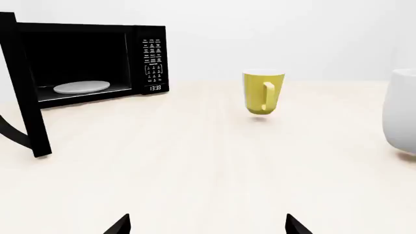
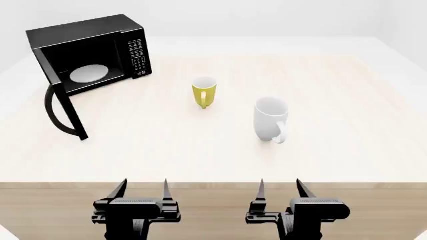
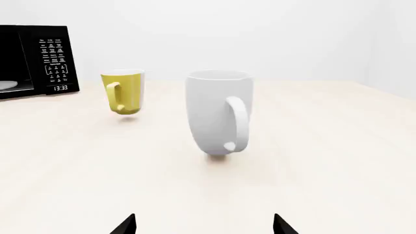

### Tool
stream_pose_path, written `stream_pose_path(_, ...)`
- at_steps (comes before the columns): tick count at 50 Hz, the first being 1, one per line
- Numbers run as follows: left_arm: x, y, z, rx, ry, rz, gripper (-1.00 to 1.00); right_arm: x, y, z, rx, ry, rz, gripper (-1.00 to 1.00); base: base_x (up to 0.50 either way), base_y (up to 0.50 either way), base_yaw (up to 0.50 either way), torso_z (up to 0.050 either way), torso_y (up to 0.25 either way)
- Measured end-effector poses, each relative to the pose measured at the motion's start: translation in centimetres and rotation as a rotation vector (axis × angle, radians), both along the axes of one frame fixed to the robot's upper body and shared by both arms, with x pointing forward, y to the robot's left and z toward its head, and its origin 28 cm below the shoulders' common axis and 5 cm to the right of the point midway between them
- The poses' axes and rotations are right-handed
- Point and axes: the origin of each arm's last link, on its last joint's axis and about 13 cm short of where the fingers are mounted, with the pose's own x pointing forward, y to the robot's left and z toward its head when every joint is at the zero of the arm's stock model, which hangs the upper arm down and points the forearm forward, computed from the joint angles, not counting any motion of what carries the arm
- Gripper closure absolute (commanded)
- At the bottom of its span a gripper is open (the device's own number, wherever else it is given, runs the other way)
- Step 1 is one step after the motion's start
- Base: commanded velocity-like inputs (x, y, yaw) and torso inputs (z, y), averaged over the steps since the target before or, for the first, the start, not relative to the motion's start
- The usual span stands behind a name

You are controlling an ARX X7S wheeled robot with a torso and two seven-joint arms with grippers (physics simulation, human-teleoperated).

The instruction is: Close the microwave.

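Note:
The black microwave point(image 2: 100, 47) stands at the table's far left, its door point(image 2: 63, 105) swung wide open toward me with the curved handle point(image 2: 52, 107) on its outer side. The white turntable plate point(image 2: 89, 73) lies inside and the keypad panel point(image 2: 137, 57) faces me. It also shows in the left wrist view point(image 1: 85, 61) and partly in the right wrist view point(image 3: 39, 58). My left gripper point(image 2: 142, 192) and right gripper point(image 2: 280, 192) are both open and empty at the table's near edge, far from the microwave.
A yellow mug point(image 2: 204, 92) stands mid-table and a white mug point(image 2: 271, 119) to its right, nearer me. The light wooden table point(image 2: 333, 100) spreads ahead. Both mugs show in the right wrist view, yellow point(image 3: 122, 92) and white point(image 3: 217, 112).

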Motion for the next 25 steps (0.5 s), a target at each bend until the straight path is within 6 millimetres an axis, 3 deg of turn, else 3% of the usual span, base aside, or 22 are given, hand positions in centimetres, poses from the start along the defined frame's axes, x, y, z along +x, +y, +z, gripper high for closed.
stream_pose_path(18,-0.1,0.0,0.2,0.011,-0.006,0.003,-1.00,0.0,0.3,0.0,0.010,-0.003,0.010,-1.00,0.00,0.00,0.00,0.000,0.000)
stream_pose_path(25,-0.4,0.0,1.2,0.035,-0.014,0.003,-1.00,-0.1,0.4,0.3,0.014,-0.019,0.015,-1.00,0.00,0.00,0.00,0.000,0.000)
